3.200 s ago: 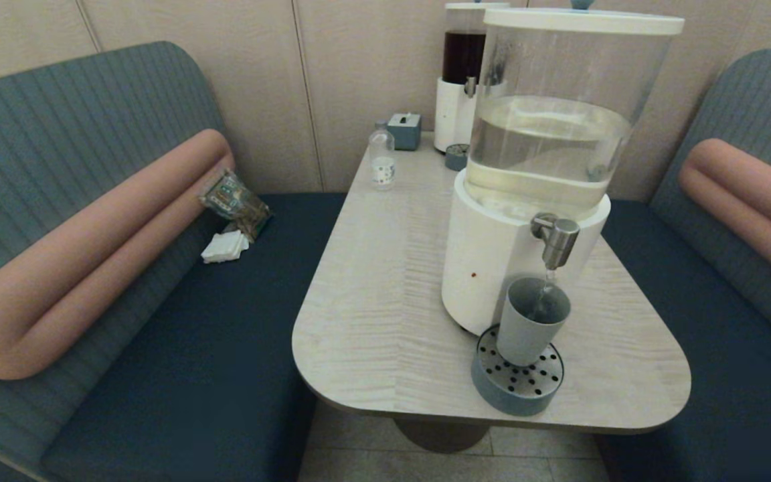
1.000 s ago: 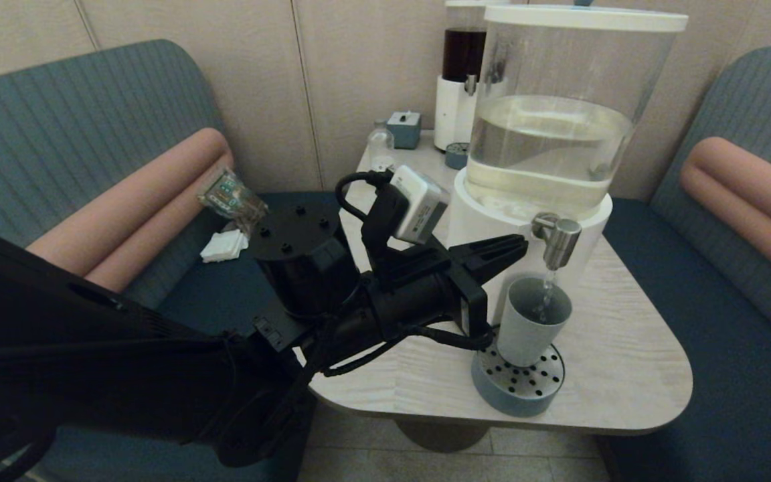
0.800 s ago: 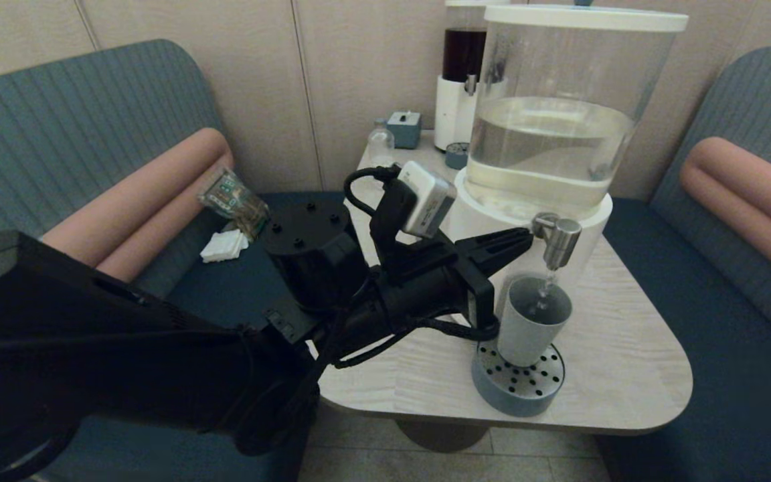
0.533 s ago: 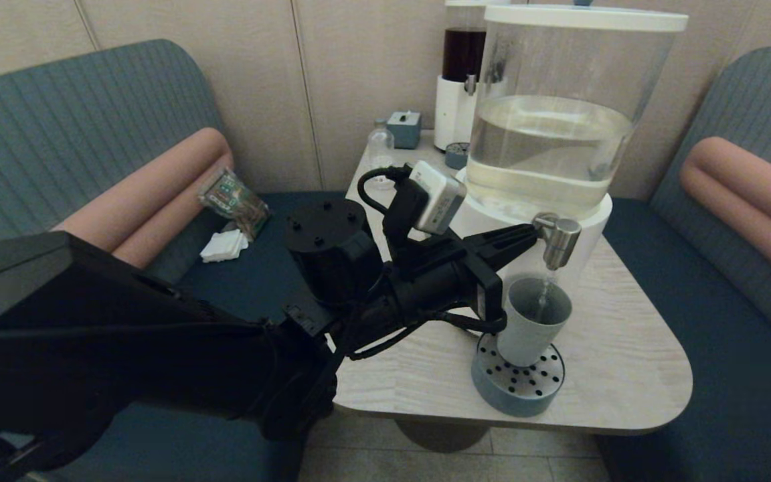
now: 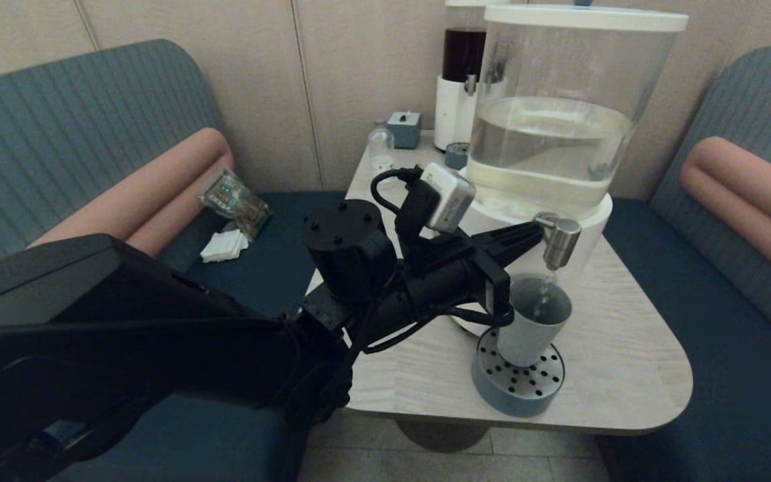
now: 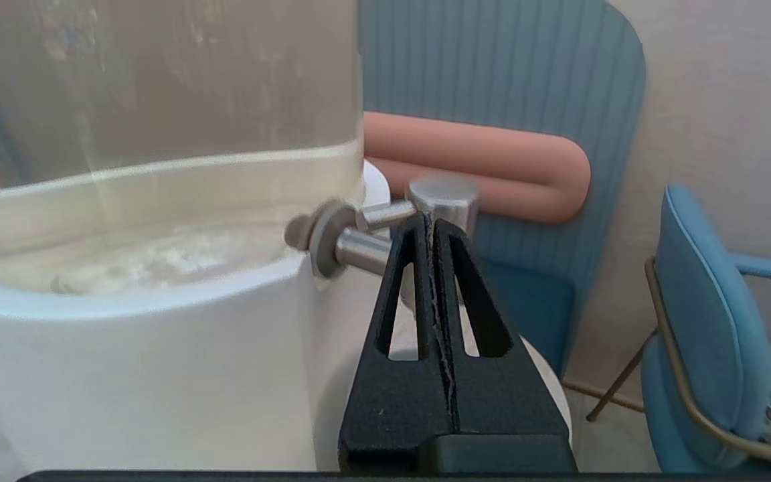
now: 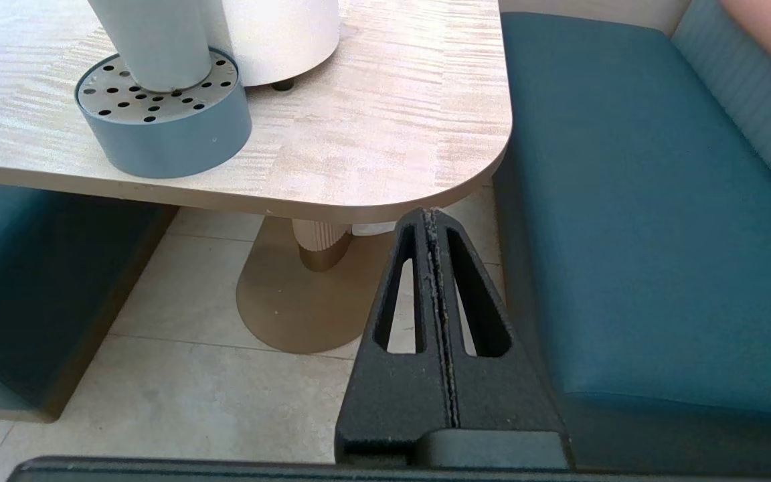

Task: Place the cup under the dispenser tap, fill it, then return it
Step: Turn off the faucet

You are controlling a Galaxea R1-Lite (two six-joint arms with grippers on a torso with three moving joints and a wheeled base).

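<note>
Left hand (image 5: 531,234), black fingers pressed together, seemingly touches the brushed-steel dispenser tap (image 5: 557,239).

The head view is dim and warm, with soft, even light and faint shadows on the table (image 5: 392,268). Straight wall seams bow near the edges. The wrist views are brighter; up close, the tank (image 6: 158,100) is blurred, and pale glare streaks its clear wall.
</note>
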